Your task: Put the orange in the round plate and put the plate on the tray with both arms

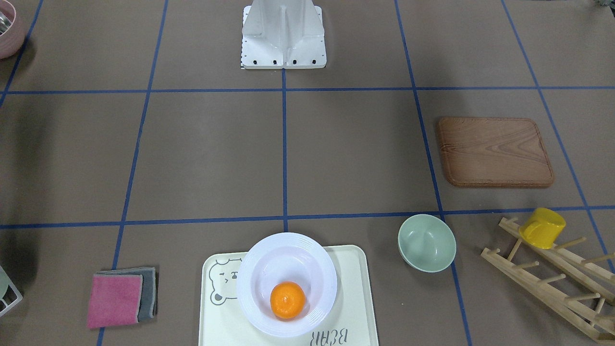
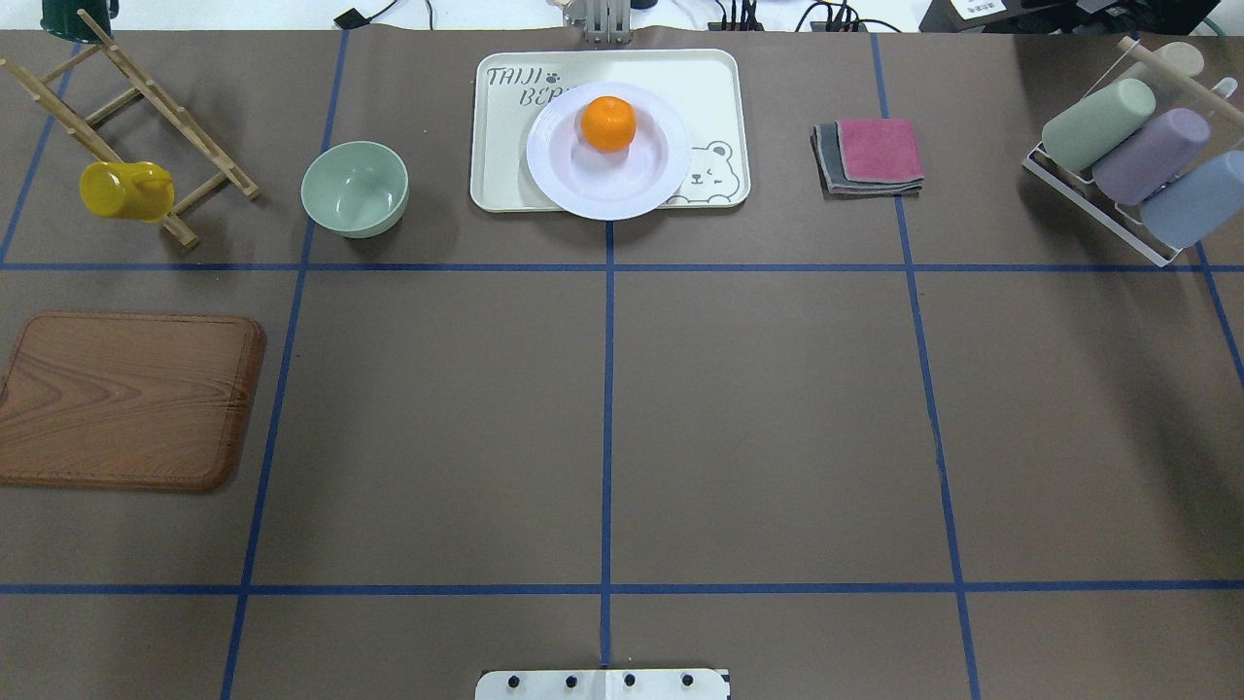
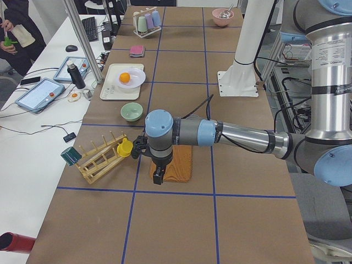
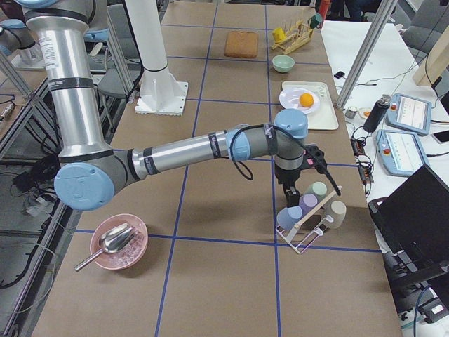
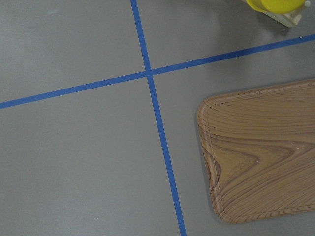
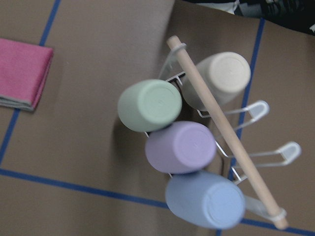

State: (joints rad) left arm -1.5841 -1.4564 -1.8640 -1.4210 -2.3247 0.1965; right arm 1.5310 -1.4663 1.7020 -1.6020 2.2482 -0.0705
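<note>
The orange (image 1: 287, 300) lies inside the white round plate (image 1: 254, 269). The plate rests on the cream tray (image 1: 353, 288) with the bear drawing, at the table's far middle edge from the robot. In the overhead view the orange (image 2: 608, 123) sits toward the plate's (image 2: 583, 194) far side, and the plate overlaps the tray's (image 2: 505, 146) near rim. My left gripper (image 3: 158, 177) hangs just left of the wooden board, far from the tray. My right gripper (image 4: 288, 201) points down by the cup rack. I cannot tell whether either gripper is open or shut.
A wooden board (image 2: 126, 399) lies at my left, with a pale-green bowl (image 2: 355, 188) and a wooden rack holding a yellow cup (image 2: 124, 190) beyond it. At my right are folded cloths (image 2: 870, 156) and a wire rack of cups (image 2: 1137, 156). A pink bowl (image 4: 118, 242) sits near the right end.
</note>
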